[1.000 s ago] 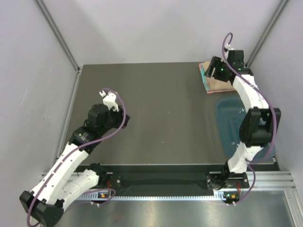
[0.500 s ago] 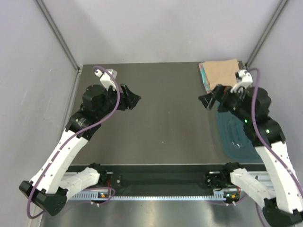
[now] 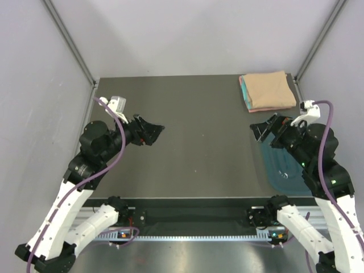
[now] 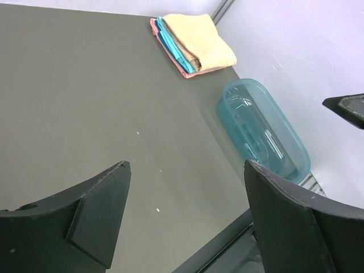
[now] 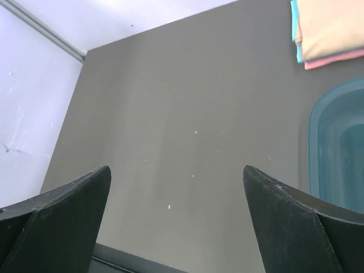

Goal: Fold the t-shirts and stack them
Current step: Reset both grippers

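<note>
On the left, the left gripper hangs above the bare grey table, its jaws spread wide with nothing between them. Further right, the right gripper is likewise wide open and empty, poised near the left rim of the dark teal tub. Beyond it, in the far right corner, the t-shirts lie folded in one stack: the tan shirt on top, the turquoise shirt in the middle, the salmon-pink shirt underneath. The job looks finished to me. The risk now sits with the right gripper, nearest the pile: a careless sweep could catch the loose cloth edges and drag the top fold askew, or shove the tub into the stack
</note>
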`<state>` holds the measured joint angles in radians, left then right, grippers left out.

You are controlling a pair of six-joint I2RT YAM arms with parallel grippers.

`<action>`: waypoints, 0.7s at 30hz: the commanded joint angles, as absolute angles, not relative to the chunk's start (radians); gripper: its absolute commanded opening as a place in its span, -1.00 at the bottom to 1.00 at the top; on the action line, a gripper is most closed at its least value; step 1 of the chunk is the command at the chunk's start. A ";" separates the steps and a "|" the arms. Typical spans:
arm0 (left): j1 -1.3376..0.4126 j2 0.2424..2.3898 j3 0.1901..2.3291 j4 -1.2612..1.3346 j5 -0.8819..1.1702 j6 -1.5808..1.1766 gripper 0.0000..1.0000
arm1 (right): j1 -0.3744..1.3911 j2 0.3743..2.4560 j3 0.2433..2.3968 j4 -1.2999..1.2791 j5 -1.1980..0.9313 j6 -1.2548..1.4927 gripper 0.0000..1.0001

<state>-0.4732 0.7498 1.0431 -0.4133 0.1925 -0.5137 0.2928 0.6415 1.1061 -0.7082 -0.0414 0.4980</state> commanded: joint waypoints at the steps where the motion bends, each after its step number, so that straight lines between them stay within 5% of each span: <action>1: -0.476 0.747 1.034 -0.414 0.209 -0.480 0.71 | 0.296 0.627 1.094 -0.726 -0.015 0.525 0.99; 21: -0.476 0.719 1.006 -0.431 0.178 -0.446 0.70 | 0.296 0.603 1.011 -0.704 0.012 0.518 0.99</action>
<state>-0.4732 0.7319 1.0077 -0.4374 0.1894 -0.4690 0.2924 0.6159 1.0458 -0.7250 -0.0029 0.5194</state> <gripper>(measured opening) 0.849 0.995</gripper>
